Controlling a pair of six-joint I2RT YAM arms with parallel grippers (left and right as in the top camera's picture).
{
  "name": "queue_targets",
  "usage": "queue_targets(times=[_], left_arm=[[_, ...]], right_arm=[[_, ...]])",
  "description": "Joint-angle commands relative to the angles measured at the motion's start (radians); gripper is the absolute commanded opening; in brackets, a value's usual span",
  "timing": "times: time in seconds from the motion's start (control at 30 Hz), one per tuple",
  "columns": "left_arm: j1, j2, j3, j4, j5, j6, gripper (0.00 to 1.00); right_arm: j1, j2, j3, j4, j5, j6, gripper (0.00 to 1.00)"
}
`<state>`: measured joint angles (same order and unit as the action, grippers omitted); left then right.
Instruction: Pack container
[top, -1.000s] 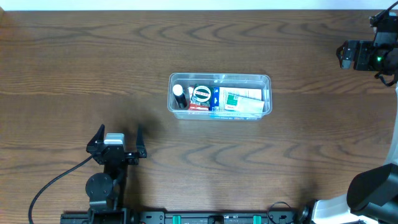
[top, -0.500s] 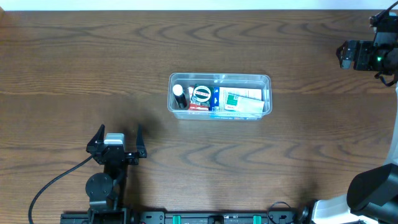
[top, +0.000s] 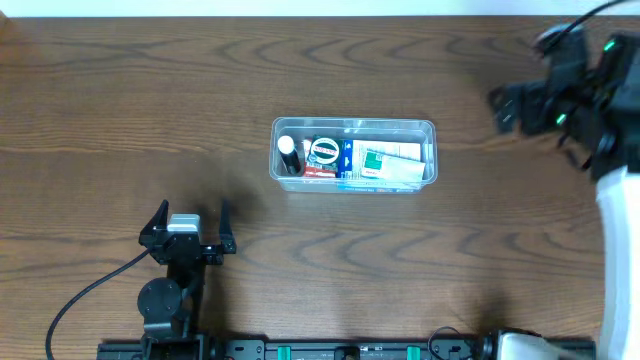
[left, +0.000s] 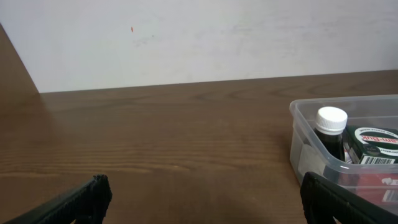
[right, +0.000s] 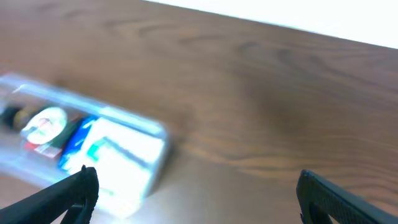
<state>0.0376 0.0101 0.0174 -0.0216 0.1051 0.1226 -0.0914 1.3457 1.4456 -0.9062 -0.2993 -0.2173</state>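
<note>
Nearest the robot's base, the left end effector (top: 192, 212) rested low over the counter (top: 100, 120) with its fingers spread wide and nothing between them. From it, the container (top: 380, 122) lay ahead and off to the right, near but not touching. In the left wrist view only the tub's left end showed, at the right edge.

The container sat at mid-counter with its long axis running left to right, so a short end faced each arm's side. Inside stood a white-capped bottle (top: 288, 147) at the left end, then a green box with a round logo (top: 324, 152), then flat boxes (top: 385, 165) filling the right half.

Farther off, at the right rear, the right end effector (top: 505, 105) hung blurred above the counter. Its wrist view showed both fingers well apart and empty, so it was open. The container lay to its left and slightly nearer the base. By my reading, the right arm was somewhat farther from the tub's short right end than the left arm was from the near-left corner.
</note>
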Motion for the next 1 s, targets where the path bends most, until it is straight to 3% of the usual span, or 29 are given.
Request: queue_targets(times=[0.0, 0.37, 0.67, 0.97], left_arm=[[0.004, -0.005, -0.013, -0.039, 0.018, -0.016, 0.98], [0.004, -0.005, -0.013, -0.039, 0.018, -0.016, 0.98], [0.004, -0.005, -0.013, -0.039, 0.018, -0.016, 0.98], [0.004, -0.005, -0.013, -0.039, 0.018, -0.016, 0.98]], right_arm=[[0.072, -0.117, -0.131, -0.003, 0.000, 0.006, 0.99], [0.131, -0.624, -0.602, 0.079, 0.034, -0.019, 0.99], [0.131, -1.106, -0.982, 0.575, 0.003, -0.011, 0.99], [0.130, -1.281, -1.235, 0.810, 0.018, 0.029, 0.99]])
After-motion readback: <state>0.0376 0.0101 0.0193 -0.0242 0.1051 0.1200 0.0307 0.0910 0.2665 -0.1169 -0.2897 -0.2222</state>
